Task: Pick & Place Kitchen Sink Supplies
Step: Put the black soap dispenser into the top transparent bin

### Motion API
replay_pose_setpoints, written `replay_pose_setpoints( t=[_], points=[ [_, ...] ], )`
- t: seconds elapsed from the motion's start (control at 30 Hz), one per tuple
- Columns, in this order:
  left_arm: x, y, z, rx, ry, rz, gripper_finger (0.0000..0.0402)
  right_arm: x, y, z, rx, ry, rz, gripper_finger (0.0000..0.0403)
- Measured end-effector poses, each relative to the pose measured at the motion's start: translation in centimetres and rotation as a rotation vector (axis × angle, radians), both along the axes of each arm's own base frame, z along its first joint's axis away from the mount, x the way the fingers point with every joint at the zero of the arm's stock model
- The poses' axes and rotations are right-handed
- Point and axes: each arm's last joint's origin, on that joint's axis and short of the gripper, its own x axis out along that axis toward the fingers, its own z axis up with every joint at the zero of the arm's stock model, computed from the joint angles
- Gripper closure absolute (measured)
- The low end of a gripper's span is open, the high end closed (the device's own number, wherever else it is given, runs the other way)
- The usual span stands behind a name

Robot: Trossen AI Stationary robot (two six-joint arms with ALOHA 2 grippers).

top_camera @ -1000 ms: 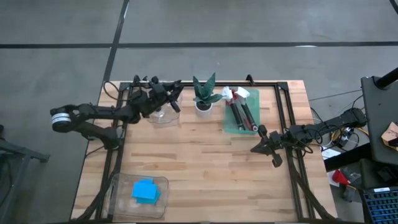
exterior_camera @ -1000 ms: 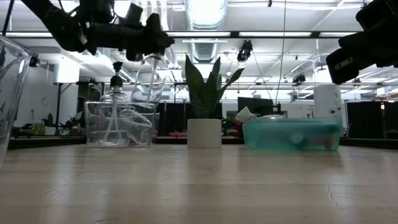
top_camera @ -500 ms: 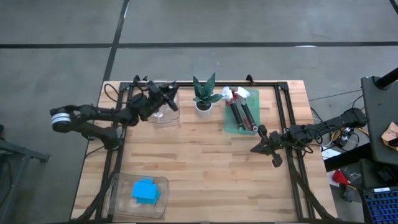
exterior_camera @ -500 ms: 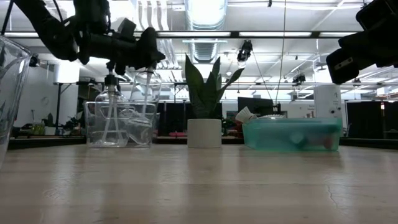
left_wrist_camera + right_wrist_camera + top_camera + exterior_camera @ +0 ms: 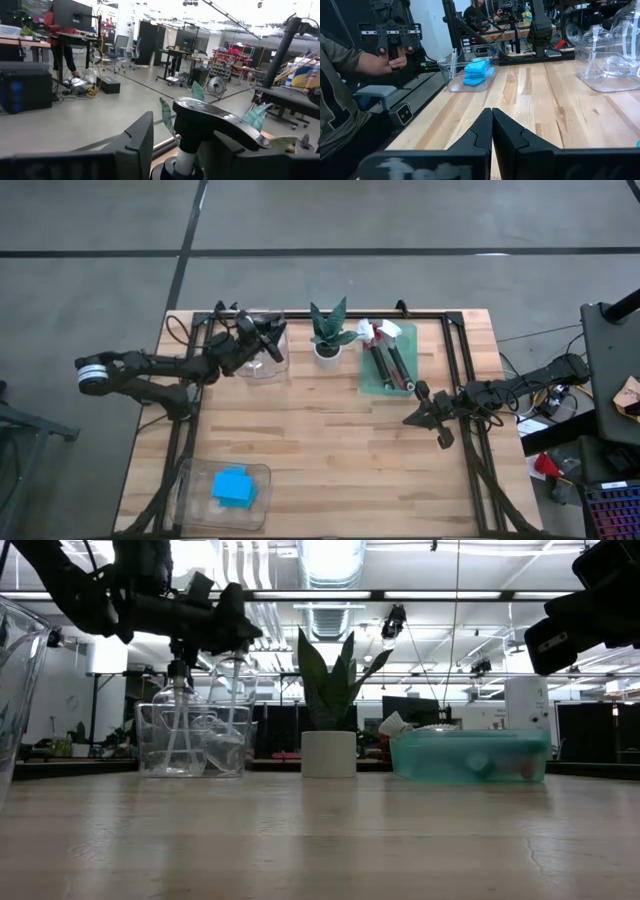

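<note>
My left gripper (image 5: 264, 338) is over the clear tray (image 5: 262, 368) at the far left, part open around a clear bottle with a black pump cap (image 5: 215, 122). The bottle (image 5: 232, 690) stands upright in that tray beside another clear bottle (image 5: 180, 700). My right gripper (image 5: 412, 418) is shut and empty above the table's right side; its closed fingers show in the right wrist view (image 5: 492, 122). Blue sponges (image 5: 233, 487) lie in a clear tray at the near left. Red and black brushes (image 5: 388, 360) lie in a green tray. My left gripper has the bottle's neck (image 5: 186, 159), just under the black pump cap, between its two fingers (image 5: 137, 145). The fingers come roughly level from the table's left. The bottle stands upright with its lower part inside the clear tray; I cannot tell whether its bottom rests on the tray floor.
A green plant in a white pot (image 5: 328, 335) stands between the bottle tray and the green tray (image 5: 372, 385). A person's hand holding a black device (image 5: 390, 52) shows beyond the table's edge. Bare wood (image 5: 330, 440) spans the table's middle.
My left gripper has gone a little toward the table's left edge and down, carrying the bottle. The bottle was tilted above the tray's rim and now stands upright, lower in the clear tray.
</note>
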Motion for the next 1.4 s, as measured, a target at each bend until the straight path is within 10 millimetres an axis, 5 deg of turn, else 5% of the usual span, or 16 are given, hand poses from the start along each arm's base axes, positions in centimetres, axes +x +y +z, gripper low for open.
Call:
replay_pose_setpoints(
  t=[0.23,0.73,1.2,1.4],
  points=[
    [0.0,0.0,-0.6,-0.016,0.064,-0.012,0.0261,0.0,0.0,0.0,0.000,0.000,0.000,0.0394],
    [-0.2,-0.4,-0.9,-0.035,0.121,-0.019,0.0162,0.0,0.0,0.0,0.000,0.000,0.000,0.0394],
    [-2.5,-1.2,2.4,0.107,0.072,0.027,0.0158,0.0,0.0,0.0,0.000,0.000,0.000,0.0394],
    [-2.6,-1.3,1.7,-0.003,0.117,0.007,0.0158,0.0,0.0,0.0,0.000,-0.001,0.000,0.0394]
  ],
)
